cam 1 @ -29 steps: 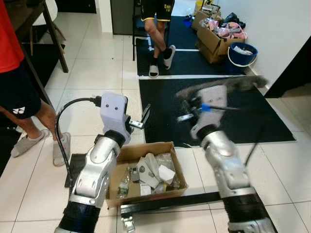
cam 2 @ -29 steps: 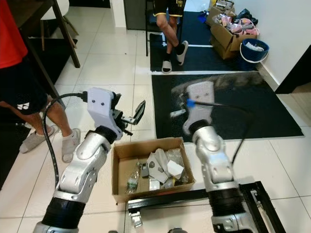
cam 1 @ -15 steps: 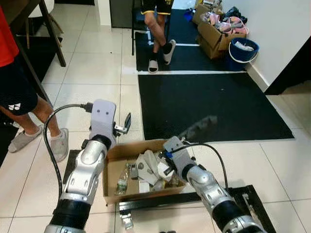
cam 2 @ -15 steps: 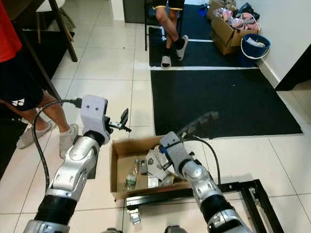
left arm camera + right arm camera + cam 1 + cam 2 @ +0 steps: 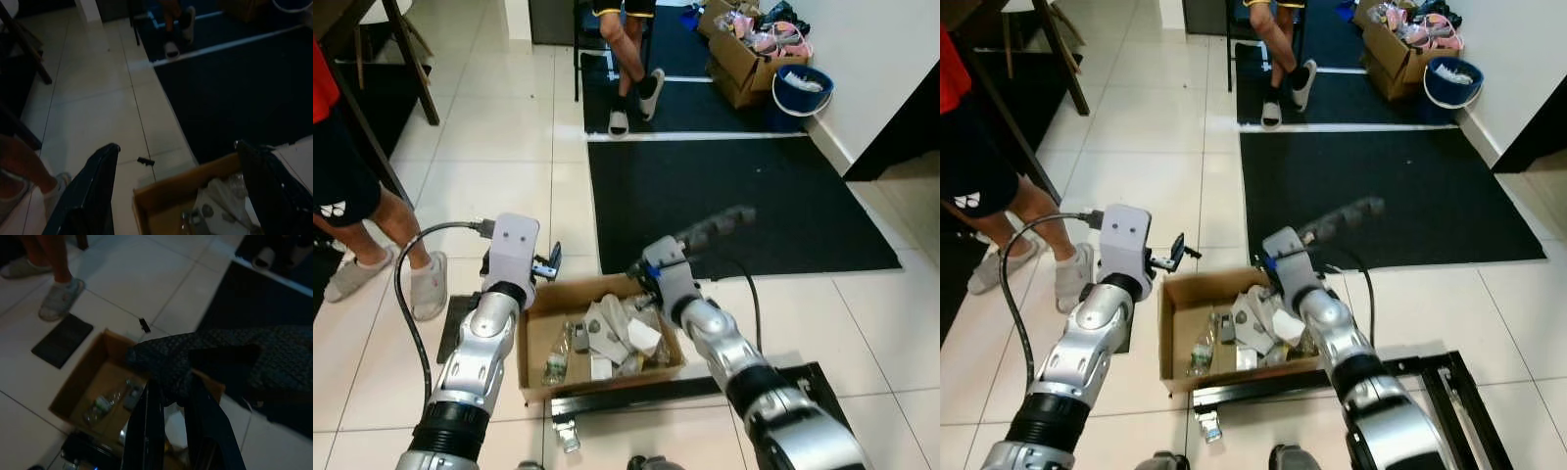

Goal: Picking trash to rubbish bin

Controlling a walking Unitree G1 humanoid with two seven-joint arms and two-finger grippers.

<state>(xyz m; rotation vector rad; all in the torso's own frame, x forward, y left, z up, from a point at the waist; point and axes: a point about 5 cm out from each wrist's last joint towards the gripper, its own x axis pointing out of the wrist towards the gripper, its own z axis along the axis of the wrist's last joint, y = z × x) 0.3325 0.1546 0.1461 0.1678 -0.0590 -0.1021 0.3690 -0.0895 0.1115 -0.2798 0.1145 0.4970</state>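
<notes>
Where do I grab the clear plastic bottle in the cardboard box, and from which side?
Grip the clear plastic bottle across its middle, straight from above: it lies flat by the brown cardboard box's left wall, which likely blocks side approaches. The open left end effector is nearest; the right end effector holds dark speckled cloth.

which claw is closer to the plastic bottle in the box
Left. The left claw hovers just beyond the box's far left corner, near the plastic bottle; the right claw is over its far right side.

Left jaws apart, right jaws clamped
</notes>
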